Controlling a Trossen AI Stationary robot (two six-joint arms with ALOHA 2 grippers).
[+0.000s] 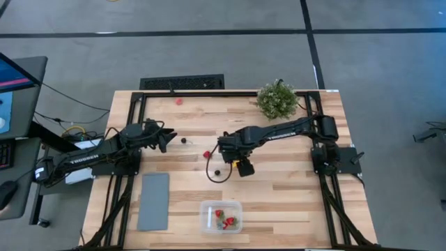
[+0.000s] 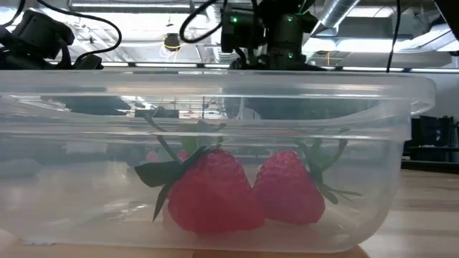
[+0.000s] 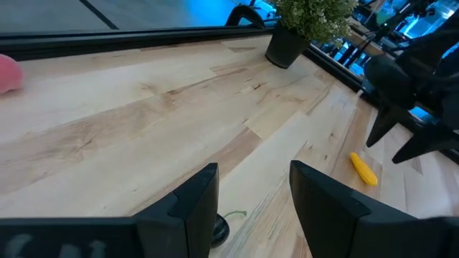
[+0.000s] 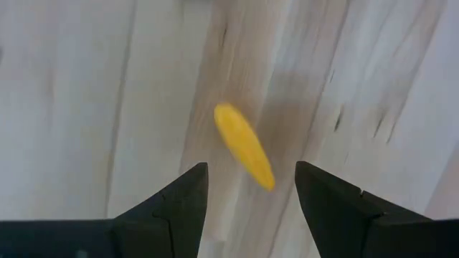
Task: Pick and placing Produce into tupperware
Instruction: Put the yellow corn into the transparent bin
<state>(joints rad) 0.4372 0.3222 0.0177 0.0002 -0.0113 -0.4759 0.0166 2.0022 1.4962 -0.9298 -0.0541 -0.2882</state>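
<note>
Scanning the high view from the left, the left end effector [image 1: 167, 139] is seen at centre-left over the counter [image 1: 293, 195], its fingers [image 3: 193, 201] spread apart with nothing between them. A grey slab [image 1: 154, 201] lies at lower left. Just right of that end effector a black berry [image 1: 184, 139] rests on the wood, and a red strawberry [image 1: 206, 154] is seen further right. The tupperware [image 1: 221, 216] is placed at lower centre, with red strawberries [image 2: 215, 192] inside. At centre frame the right end effector [image 1: 239, 164] is pointed down, and a second black berry [image 1: 217, 168] lies just left of it. Its fingers [image 4: 172, 208] are held wide, with the yellow piece [image 4: 244, 145] lying on the counter between them, ungrasped. A potted plant [image 1: 277, 100] stands at upper right.
</note>
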